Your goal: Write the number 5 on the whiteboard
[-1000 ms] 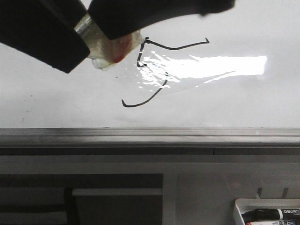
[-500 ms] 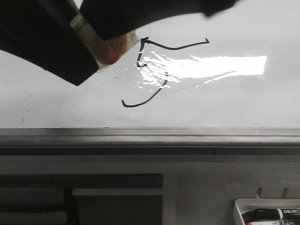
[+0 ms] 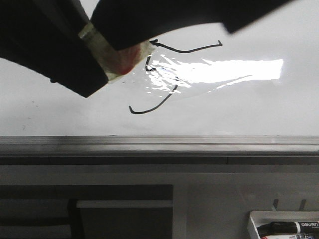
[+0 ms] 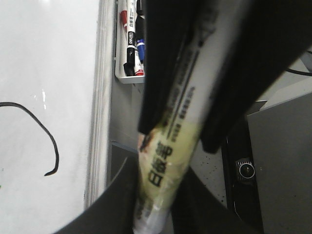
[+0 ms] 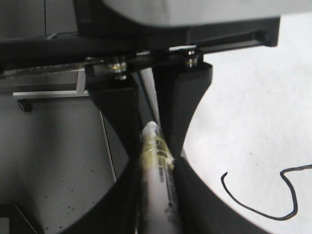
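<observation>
The number 5 [image 3: 164, 74] is drawn in thin black line near the middle of the whiteboard [image 3: 259, 104], above its grey lower edge rail; a glare patch crosses it. A marker [image 4: 168, 146] is clamped by both the left gripper [image 4: 168, 187] and the right gripper [image 5: 156, 146]. A small tray [image 3: 279, 224] with markers is seen below the board's right lower corner.

One whiteboard [image 3: 60, 114], one number 5 [image 3: 164, 74], two hands, one held marker [image 4: 168, 146], one marker tray [image 3: 254, 221].

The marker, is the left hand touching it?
Touching. The left wrist view shows the left hand with its dark fingers pressed on both sides of the marker.
</observation>
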Controlling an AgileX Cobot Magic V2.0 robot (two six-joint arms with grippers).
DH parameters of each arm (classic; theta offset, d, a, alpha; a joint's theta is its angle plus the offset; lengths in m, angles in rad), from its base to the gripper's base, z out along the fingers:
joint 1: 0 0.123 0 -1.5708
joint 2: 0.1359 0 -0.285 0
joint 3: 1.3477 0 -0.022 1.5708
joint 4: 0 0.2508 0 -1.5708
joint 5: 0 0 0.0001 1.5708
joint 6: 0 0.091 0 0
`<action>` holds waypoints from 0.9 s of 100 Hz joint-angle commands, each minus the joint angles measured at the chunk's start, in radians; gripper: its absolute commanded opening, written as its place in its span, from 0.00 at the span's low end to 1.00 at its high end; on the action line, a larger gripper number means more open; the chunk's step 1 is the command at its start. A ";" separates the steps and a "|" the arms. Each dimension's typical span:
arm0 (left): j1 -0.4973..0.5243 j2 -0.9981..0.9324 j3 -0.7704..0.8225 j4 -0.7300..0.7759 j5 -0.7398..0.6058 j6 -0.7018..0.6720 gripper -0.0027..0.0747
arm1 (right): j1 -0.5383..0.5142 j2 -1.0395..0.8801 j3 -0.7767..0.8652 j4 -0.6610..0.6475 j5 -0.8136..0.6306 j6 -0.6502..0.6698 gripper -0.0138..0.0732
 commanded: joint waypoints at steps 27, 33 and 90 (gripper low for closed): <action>0.004 -0.011 -0.025 -0.072 -0.115 -0.070 0.01 | -0.050 -0.031 -0.039 -0.053 -0.041 -0.013 0.71; 0.004 -0.011 -0.025 -0.072 -0.116 -0.089 0.01 | -0.064 -0.049 -0.047 -0.066 -0.044 -0.013 0.70; 0.131 -0.009 0.175 -0.388 -0.448 -0.222 0.01 | -0.225 -0.239 -0.047 -0.059 -0.007 0.096 0.32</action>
